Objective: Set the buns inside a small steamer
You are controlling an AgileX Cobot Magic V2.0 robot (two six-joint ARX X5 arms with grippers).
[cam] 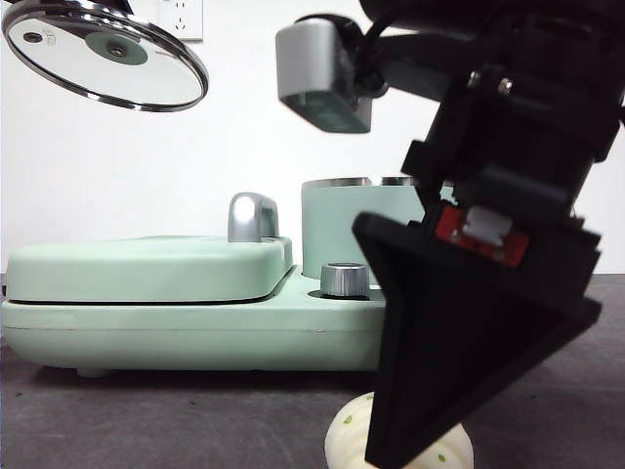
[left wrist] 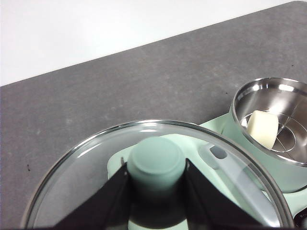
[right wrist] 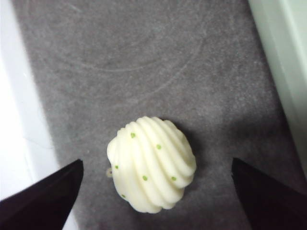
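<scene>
The steamer [left wrist: 276,129] is seen uncovered beside the left gripper [left wrist: 156,175], its steel rim bare, and the plain bun [left wrist: 263,128] is held inside it, resting on a wire rack. Its green wall is partly hidden behind the right gripper [cam: 430,430] in the front view. The griddle [cam: 146,269] is closed, beside the steamer. The lid [left wrist: 158,177] is held above the griddle, clear of the steamer, its knob [left wrist: 156,163] clamped between the left jaws. The right jaws are spread wide, nothing gripped; the pleated bun [right wrist: 151,163] lies on the grey table [right wrist: 144,57] between them, touched by neither in the wrist view.
</scene>
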